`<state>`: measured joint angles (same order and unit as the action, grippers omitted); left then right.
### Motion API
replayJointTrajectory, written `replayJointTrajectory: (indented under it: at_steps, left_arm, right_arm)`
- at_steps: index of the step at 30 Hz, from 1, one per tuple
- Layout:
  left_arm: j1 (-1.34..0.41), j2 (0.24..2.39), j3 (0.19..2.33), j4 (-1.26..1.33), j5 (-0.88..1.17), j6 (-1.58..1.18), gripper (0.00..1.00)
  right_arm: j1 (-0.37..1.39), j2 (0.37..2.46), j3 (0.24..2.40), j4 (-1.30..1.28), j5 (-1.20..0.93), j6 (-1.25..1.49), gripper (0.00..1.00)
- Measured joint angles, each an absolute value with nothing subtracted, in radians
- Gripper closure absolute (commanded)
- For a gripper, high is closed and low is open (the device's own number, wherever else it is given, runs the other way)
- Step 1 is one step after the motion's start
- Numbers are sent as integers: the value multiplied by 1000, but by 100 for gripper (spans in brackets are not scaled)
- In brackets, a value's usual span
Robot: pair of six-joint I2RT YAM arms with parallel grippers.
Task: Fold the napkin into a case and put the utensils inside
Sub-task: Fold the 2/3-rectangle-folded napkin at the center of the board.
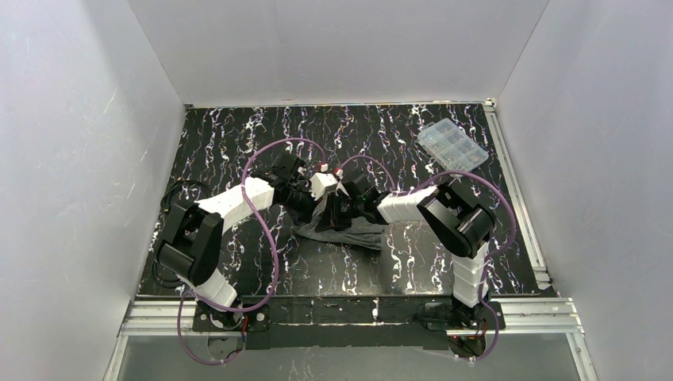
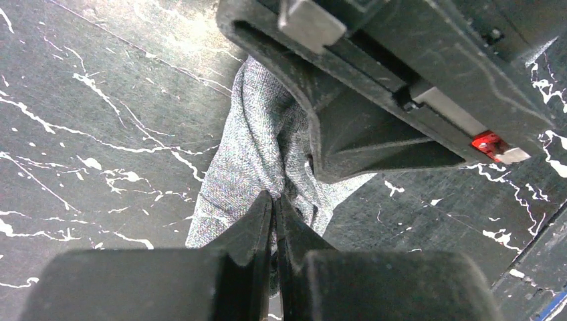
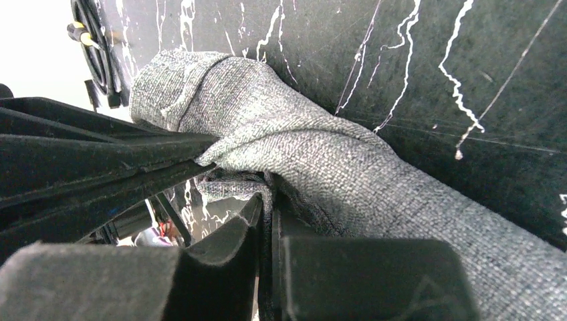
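Top external view: the napkin (image 1: 343, 236) lies bunched into a short, rumpled band near the middle of the worktop (image 1: 238, 135), its long axis running roughly left to right across the picture. Its upper part is hidden under the wrists of the left arm (image 1: 238, 202) and the right arm (image 1: 405, 204), which meet directly above it. Its full outline and its stitched edge cannot be made out. A clear compartment box (image 1: 452, 145) sits well apart, towards the far right corner.

From the left wrist, the left gripper (image 2: 274, 212) has its fingers pressed together on a fold of the grey cloth. The cloth stretches away from the tips as a creased strip towards the top of the picture, where the black body of the other arm's tool covers its far end.

From the right wrist, the right gripper (image 3: 266, 208) is likewise closed, pinching a fold. Here the cloth forms a loose roll running from lower right to upper left. The frame edge cuts off its lower right end, and dark fingers at the left overlap part of it. How the layers lie inside the roll cannot be told.
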<state>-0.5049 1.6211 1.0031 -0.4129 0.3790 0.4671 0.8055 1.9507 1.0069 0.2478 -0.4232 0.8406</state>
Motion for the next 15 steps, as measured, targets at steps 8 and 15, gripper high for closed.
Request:
replayJointTrajectory:
  at_steps: [8, 15]
  left_arm:
    - [-505, 1621, 1003, -396, 361, 468, 100]
    - [-505, 1621, 1003, -396, 359, 469, 100]
  right_arm:
    - [809, 1908, 935, 342, -406, 875, 69]
    - [806, 1908, 876, 434, -397, 945, 61]
